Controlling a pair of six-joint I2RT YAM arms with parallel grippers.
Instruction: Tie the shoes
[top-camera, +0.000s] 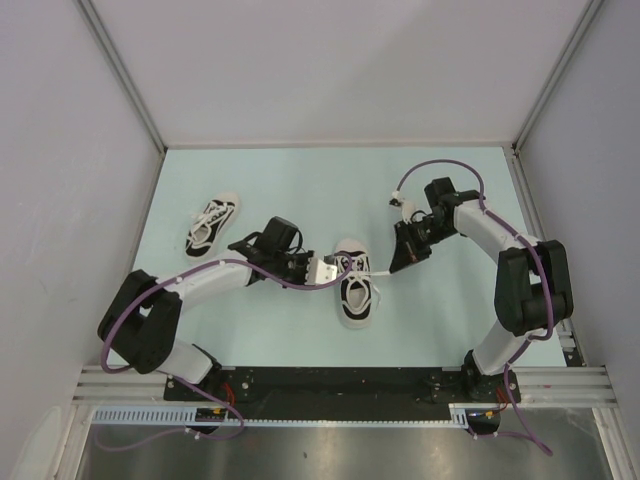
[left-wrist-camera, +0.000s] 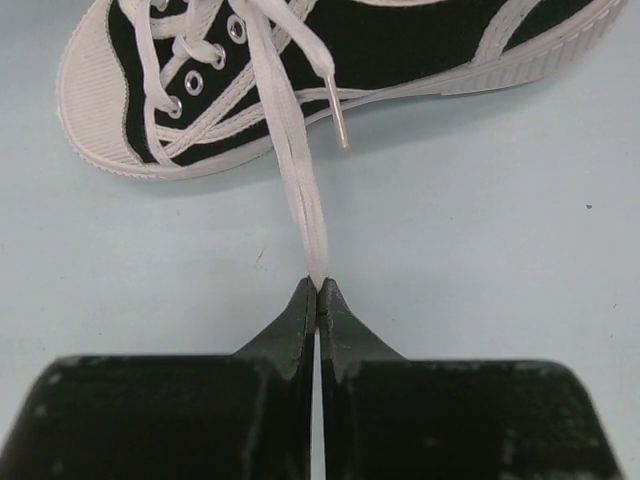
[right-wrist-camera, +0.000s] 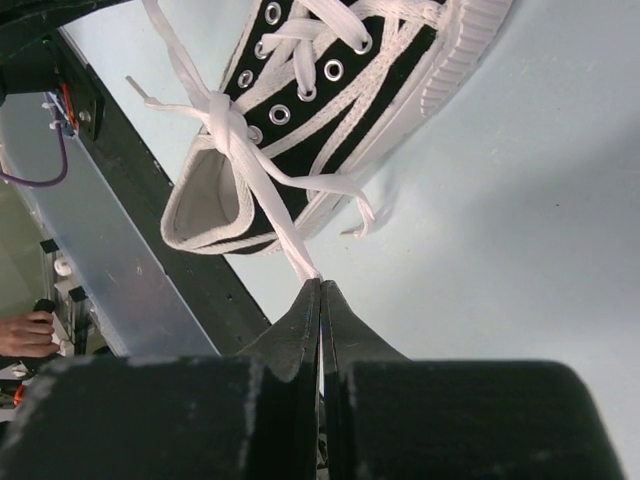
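One black shoe with a white toe cap lies at the table's middle, and the other shoe lies apart at the left. My left gripper sits just left of the middle shoe. In the left wrist view this gripper is shut on a white lace that runs taut from the shoe. My right gripper is to the shoe's right. In the right wrist view it is shut on the other lace end, which leads from a crossing at the top eyelets.
Grey walls close in the pale table on three sides. A metal rail with the arm bases runs along the near edge. Purple cables loop over both arms. A person's hand shows beyond the rail.
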